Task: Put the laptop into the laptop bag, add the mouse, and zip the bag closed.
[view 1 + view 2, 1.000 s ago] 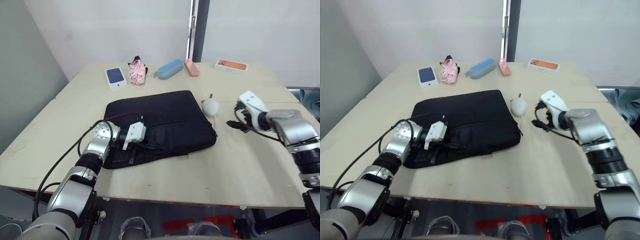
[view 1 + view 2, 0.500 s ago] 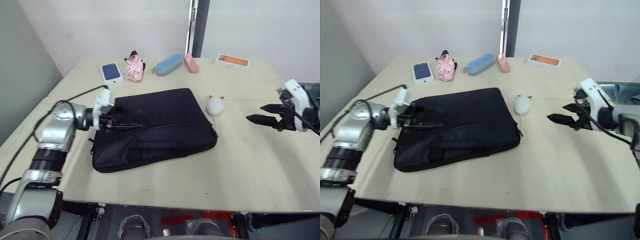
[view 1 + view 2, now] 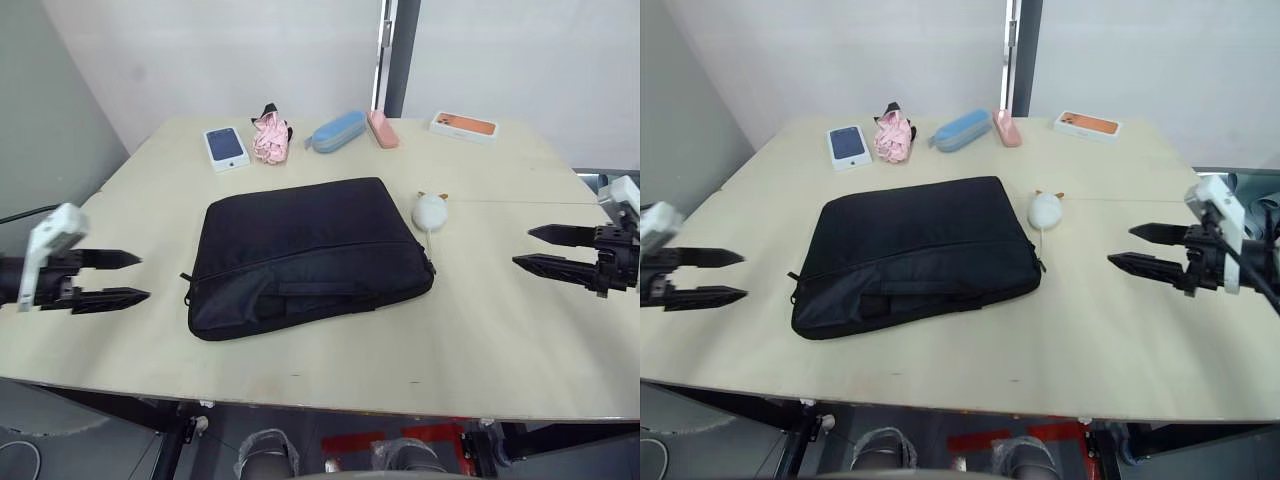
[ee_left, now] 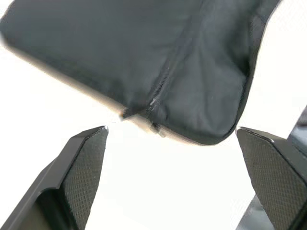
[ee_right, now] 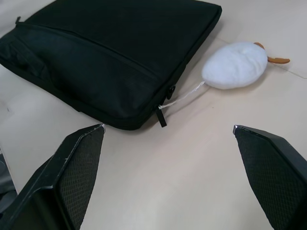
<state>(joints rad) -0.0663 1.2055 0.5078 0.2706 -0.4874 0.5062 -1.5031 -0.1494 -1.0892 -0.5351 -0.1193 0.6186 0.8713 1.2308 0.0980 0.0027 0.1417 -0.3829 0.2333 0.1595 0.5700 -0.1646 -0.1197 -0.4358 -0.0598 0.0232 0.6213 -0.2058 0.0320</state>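
The left claw has pulled back from the large black fabric laptop bag, which it was touching at the near-left corner a second ago and along the left edge half a second ago; it now hovers over the left part of the pale wooden counter, well apart from the bag, its two black fingers spread and empty. The right claw has also drawn away toward the right side of the counter and hangs there with its fingers parted, holding nothing. The bag lies flat in the middle of the counter, looking closed, with the white plush duck charm just beside its far-right corner. Along the far edge stand a white phone box, a pink crumpled cloth, a blue oblong case, a small pink case and a white box with an orange picture. The left wrist view adds the zipper line running across the bag's corner to a small pull near the edge, between that claw's wide-set fingertips. The right wrist view shows a thin white cord joining the duck to a black zipper pull at the bag's corner, and the duck's orange feet.
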